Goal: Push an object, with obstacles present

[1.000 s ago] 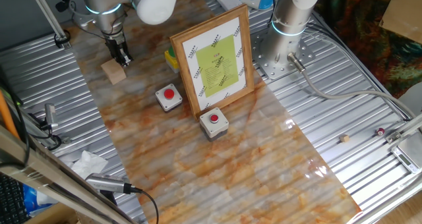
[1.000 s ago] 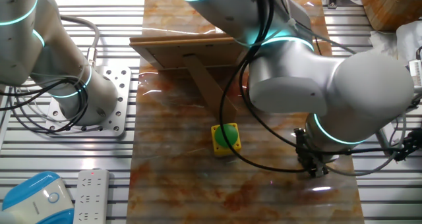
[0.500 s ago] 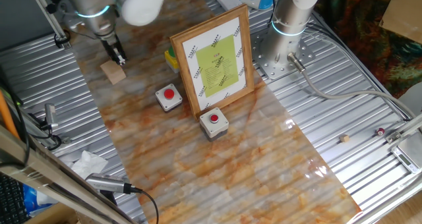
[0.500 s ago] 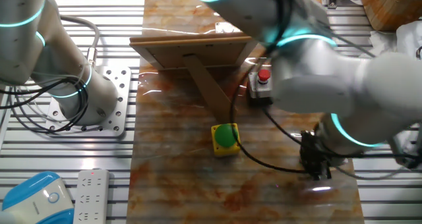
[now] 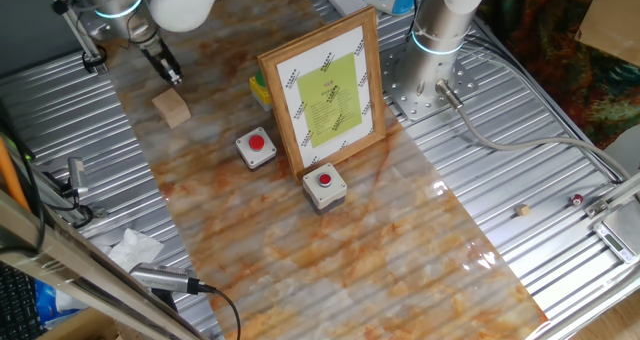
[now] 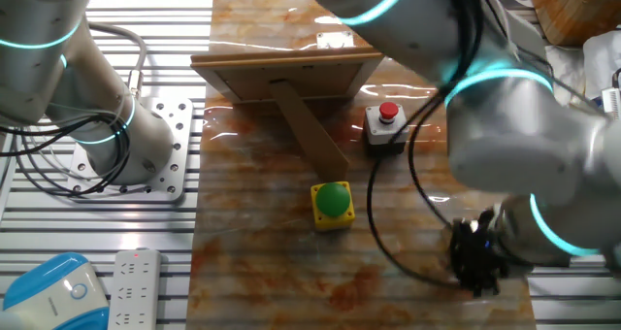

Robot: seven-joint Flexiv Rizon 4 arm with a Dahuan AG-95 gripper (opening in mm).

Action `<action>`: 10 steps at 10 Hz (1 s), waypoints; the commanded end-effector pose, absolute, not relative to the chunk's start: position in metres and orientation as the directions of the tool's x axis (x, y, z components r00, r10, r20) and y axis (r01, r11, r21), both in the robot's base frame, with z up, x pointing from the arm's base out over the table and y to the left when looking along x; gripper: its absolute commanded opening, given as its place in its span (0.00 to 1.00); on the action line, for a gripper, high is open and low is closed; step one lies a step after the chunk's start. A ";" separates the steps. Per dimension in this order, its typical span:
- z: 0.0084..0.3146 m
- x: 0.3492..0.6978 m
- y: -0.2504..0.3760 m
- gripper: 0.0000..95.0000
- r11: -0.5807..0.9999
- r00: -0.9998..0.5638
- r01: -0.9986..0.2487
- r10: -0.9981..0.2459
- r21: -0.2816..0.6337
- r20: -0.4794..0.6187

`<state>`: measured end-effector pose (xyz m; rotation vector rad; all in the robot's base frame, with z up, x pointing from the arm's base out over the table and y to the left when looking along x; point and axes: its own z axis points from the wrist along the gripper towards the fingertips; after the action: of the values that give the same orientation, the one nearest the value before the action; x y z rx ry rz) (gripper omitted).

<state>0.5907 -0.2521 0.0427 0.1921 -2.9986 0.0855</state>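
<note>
The object, a small plain wooden cube (image 5: 172, 108), rests on the marbled board near its far left corner. My gripper (image 5: 171, 76) hangs just beyond the cube, apart from it, its dark fingers drawn together with nothing between them. In the other fixed view the gripper (image 6: 476, 272) shows as a dark shape under the big silver arm, and the cube is hidden there. The obstacles are two grey boxes with red buttons (image 5: 257, 147) (image 5: 324, 185) and an upright wood-framed picture (image 5: 325, 88) with a yellow-green sheet. One red-button box (image 6: 386, 127) also appears beside the picture's back stand (image 6: 309, 126).
A yellow box with a green button (image 6: 333, 203) sits behind the picture. A second arm's base (image 5: 437, 40) stands on the ribbed metal table (image 5: 540, 180) at the right. Crumpled tissue (image 5: 133, 248) and cables lie at the front left; a power strip (image 6: 133, 286) lies beside the board.
My gripper has drawn back from the cube, moving up and left in the one fixed view. The cube has stayed where it was.
</note>
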 end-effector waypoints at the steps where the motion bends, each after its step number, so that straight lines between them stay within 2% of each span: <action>1: 0.046 0.589 -0.262 0.00 0.993 -0.987 -0.108 -0.102 -0.047 0.126; 4: 0.053 0.602 -0.272 0.00 1.000 -0.993 -0.019 -0.017 -0.017 0.119; 10: 0.053 0.623 -0.261 0.00 0.998 -0.992 0.065 0.067 -0.015 0.109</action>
<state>0.6220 -0.2602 0.0535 -0.1012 -3.0320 0.0197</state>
